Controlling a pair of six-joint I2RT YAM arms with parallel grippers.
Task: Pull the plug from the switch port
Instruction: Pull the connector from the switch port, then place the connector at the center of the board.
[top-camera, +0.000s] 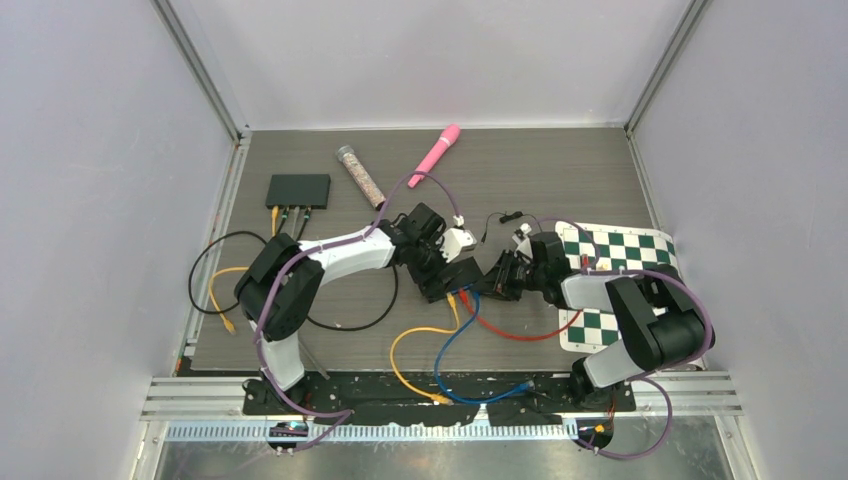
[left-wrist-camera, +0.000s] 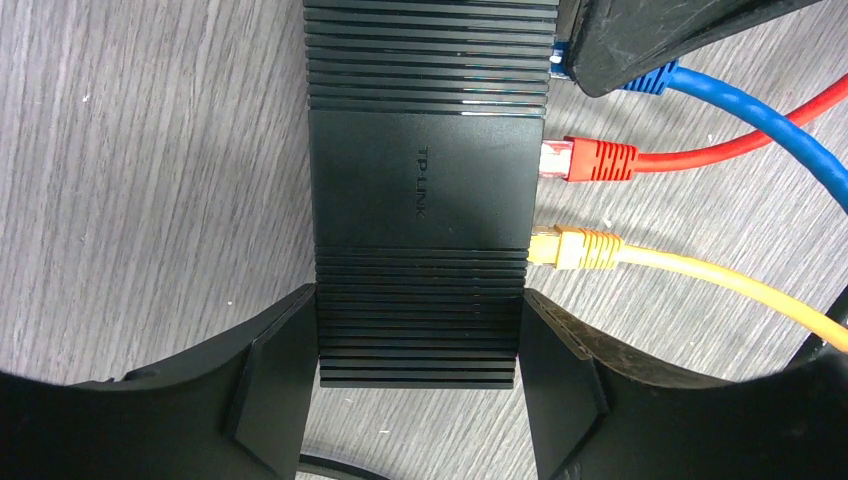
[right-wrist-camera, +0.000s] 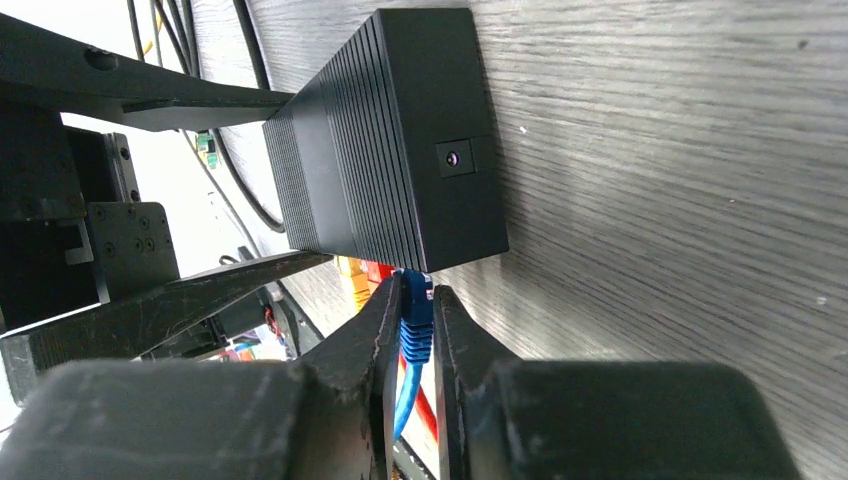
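Switch (left-wrist-camera: 420, 200) of ribbed black plastic is being clamped by left gripper (left-wrist-camera: 420, 400); right gripper (right-wrist-camera: 417, 295) is pinching blue plug (right-wrist-camera: 415, 335); lettering (left-wrist-camera: 424, 172) showing only from left wrist.

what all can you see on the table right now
held switch: 1, black, mid-table
blue cable: 1, blue, at held switch's port
red cable: 1, red, plugged beside the blue
yellow cable: 1, yellow, plugged beside the red
second switch: 1, black, back left, cables plugged in
black cable: 1, black, looped at left
clear tube: 1, clear, speckled fill, back centre
pink stick: 1, pink, back centre
chequered mat: 1, green and white, right side
table: 1, grey wood grain
left tool: 1, black, shut on held switch
right tool: 1, black, shut on blue cable's plug
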